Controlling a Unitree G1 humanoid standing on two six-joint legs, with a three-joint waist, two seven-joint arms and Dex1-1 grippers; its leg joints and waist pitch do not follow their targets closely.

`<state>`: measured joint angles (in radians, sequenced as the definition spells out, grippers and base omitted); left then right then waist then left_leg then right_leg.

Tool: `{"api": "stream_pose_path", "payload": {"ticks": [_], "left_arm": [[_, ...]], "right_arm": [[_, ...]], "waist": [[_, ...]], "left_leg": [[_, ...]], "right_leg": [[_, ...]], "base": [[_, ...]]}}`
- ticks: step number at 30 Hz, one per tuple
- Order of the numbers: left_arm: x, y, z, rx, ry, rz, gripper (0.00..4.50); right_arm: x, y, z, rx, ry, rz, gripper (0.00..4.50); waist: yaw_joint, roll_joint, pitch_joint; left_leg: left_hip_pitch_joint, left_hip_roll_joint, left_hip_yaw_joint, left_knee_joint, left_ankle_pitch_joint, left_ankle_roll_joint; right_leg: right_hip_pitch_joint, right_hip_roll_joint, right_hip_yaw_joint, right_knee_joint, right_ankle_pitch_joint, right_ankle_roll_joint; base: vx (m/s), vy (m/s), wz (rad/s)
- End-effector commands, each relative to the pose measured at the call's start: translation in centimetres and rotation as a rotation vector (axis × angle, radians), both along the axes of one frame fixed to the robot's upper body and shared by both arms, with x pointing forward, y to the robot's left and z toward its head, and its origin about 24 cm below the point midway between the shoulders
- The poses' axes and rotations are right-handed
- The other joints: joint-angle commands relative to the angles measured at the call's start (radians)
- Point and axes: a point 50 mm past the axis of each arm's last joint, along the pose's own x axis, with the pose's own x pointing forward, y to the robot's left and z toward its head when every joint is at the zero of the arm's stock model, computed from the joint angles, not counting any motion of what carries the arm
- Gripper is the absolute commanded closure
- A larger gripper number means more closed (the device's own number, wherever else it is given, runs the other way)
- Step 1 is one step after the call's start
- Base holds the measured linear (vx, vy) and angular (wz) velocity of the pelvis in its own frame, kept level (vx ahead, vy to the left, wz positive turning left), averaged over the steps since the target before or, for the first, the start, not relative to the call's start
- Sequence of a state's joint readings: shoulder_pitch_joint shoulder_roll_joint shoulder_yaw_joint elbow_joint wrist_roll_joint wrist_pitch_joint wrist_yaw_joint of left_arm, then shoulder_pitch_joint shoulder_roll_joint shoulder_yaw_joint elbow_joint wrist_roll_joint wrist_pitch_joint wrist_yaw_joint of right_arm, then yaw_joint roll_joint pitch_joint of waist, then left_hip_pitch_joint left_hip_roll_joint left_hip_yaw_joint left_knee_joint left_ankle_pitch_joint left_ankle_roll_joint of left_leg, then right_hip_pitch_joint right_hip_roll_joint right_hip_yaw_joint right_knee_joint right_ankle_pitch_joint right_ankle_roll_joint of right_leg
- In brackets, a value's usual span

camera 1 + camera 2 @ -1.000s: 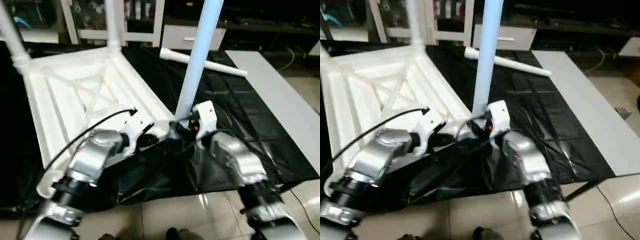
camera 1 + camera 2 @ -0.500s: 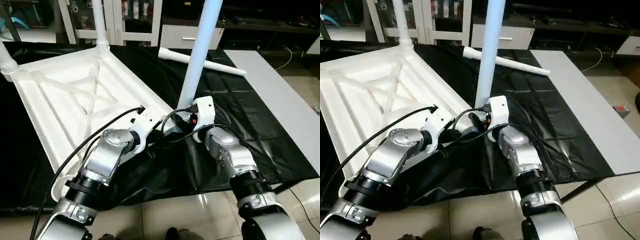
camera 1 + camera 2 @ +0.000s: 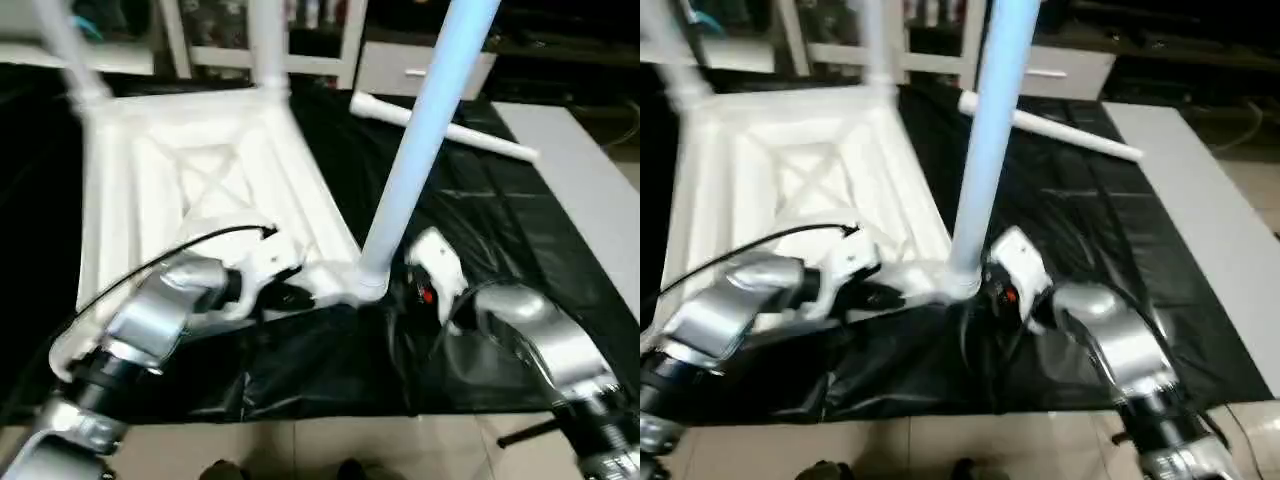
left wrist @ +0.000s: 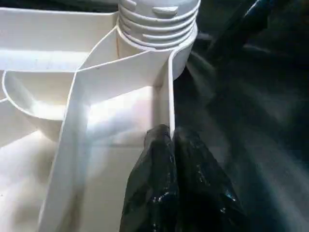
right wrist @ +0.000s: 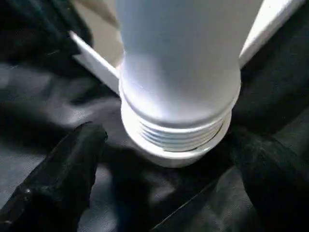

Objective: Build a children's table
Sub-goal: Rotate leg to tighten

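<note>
Black plastic sheet (image 3: 470, 210) covers the work surface, with pale floor tiles at its near edge and white cabinets behind. Nearest the camera, the children's table top (image 3: 190, 190) lies upside down on the sheet, its X-ribbed underside facing up.

At its near right corner the left gripper (image 4: 176, 145) pinches the thin rim wall (image 4: 170, 92), one finger (image 4: 154, 159) inside and one outside, closed on the plastic. Just beyond these fingers, the blue-white leg (image 3: 425, 130) stands upright in the corner socket (image 4: 159, 34).

The right gripper (image 5: 171, 159) is wide open around the base of this leg, one finger (image 5: 63, 174) on each side, apparently touching nothing. In my judgement the step in hand is to screw this leg home. To do it well, the left gripper should keep the top from turning, and the right one should close low on the leg, near the ribbed collar, and keep the leg vertical while it turns.

Further back, two other legs (image 3: 268, 40) already stand in the far corners, and the fourth leg (image 3: 440, 125) lies loose on the sheet near the far edge.

Both wrist views show the threads, some of them exposed above the socket, which the head views do not resolve.
</note>
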<state>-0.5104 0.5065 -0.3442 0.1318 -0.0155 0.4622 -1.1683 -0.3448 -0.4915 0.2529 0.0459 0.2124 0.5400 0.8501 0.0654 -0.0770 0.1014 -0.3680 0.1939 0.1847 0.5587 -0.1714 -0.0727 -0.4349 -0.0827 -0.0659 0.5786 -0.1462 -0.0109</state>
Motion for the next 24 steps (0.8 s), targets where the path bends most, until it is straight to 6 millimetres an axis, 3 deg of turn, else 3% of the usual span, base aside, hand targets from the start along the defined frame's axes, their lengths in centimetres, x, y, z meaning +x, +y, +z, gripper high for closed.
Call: {"api": "stream_pose_path", "payload": {"ticks": [1,4,6,8,12,13,17,20,23,24], "left_arm": [[-1.5,-0.5,-2.3,0.060,0.124,-0.138,4.50],[-1.1,0.0,-2.3,0.089,0.115,-0.133,4.50],[-0.9,0.4,-2.2,0.114,0.115,-0.143,4.50],[-0.8,0.7,-2.2,0.122,0.115,-0.145,4.50],[-0.6,0.6,-2.2,0.120,0.100,-0.143,4.50],[-0.6,0.6,-2.2,0.119,0.099,-0.144,4.50],[-0.5,0.5,-2.3,0.117,0.085,-0.148,4.50],[-0.4,0.4,-2.2,0.121,0.062,-0.151,4.50],[-0.2,0.3,-2.1,0.125,0.034,-0.148,4.50],[-0.2,0.3,-2.1,0.125,0.033,-0.147,4.50]], "right_arm": [[-0.7,-0.4,0.6,-0.010,-0.007,0.055,0.09],[-1.0,-0.2,0.9,0.019,0.002,0.079,0.09],[-1.0,0.3,1.1,0.048,-0.005,0.094,0.09],[-0.9,0.7,1.2,0.063,-0.012,0.097,0.09],[-0.5,1.0,0.7,0.042,-0.026,0.099,0.09],[-0.5,1.0,0.7,0.040,-0.029,0.099,0.09],[0.3,1.0,0.9,0.057,-0.060,0.073,0.09],[0.5,1.1,1.0,0.064,-0.071,0.069,0.46],[0.6,1.2,0.9,0.064,-0.071,0.071,0.59],[0.6,1.2,0.8,0.064,-0.071,0.073,0.83]], "waist": [[-0.002,0.010,-0.061],[-0.004,0.014,-0.057],[-0.004,0.012,-0.054],[-0.005,0.012,-0.052],[-0.007,0.013,-0.054],[-0.007,0.009,-0.056],[-0.006,0.012,-0.058],[-0.006,0.011,-0.058],[-0.006,0.011,-0.055],[-0.007,0.005,-0.056]], "left_leg": [[0.013,0.035,-0.002,-0.054,-0.127,0.075],[0.014,0.035,-0.001,-0.057,-0.171,0.063],[0.016,0.037,-0.004,-0.061,-0.243,0.035],[0.016,0.037,-0.007,-0.064,-0.260,0.019],[0.015,0.038,-0.008,-0.064,-0.259,0.006],[0.016,0.037,-0.007,-0.063,-0.254,0.006],[0.018,0.037,-0.004,-0.059,-0.220,0.016],[0.013,0.036,-0.005,-0.059,-0.212,0.019],[0.016,0.037,-0.006,-0.061,-0.245,0.015],[0.017,0.037,-0.006,-0.061,-0.252,0.014]], "right_leg": [[0.060,-0.047,0.049,-0.041,-0.120,-0.226],[0.058,-0.048,0.051,-0.049,-0.172,-0.220],[0.054,-0.053,0.051,-0.061,-0.291,-0.192],[0.052,-0.054,0.051,-0.064,-0.337,-0.171],[0.052,-0.054,0.052,-0.062,-0.322,-0.171],[0.053,-0.055,0.051,-0.061,-0.315,-0.173],[0.053,-0.053,0.053,-0.054,-0.255,-0.195],[0.058,-0.054,0.051,-0.053,-0.256,-0.192],[0.055,-0.056,0.052,-0.061,-0.314,-0.175],[0.054,-0.056,0.051,-0.062,-0.330,-0.172]], "base": [[0.000,0.000,0.00],[0.000,0.000,0.00],[0.000,0.000,0.00],[0.000,0.000,0.00],[0.000,0.000,0.00],[0.000,0.000,0.00],[0.000,0.000,0.00],[0.000,0.000,0.00],[0.000,0.000,0.00],[0.000,0.000,0.00]]}}
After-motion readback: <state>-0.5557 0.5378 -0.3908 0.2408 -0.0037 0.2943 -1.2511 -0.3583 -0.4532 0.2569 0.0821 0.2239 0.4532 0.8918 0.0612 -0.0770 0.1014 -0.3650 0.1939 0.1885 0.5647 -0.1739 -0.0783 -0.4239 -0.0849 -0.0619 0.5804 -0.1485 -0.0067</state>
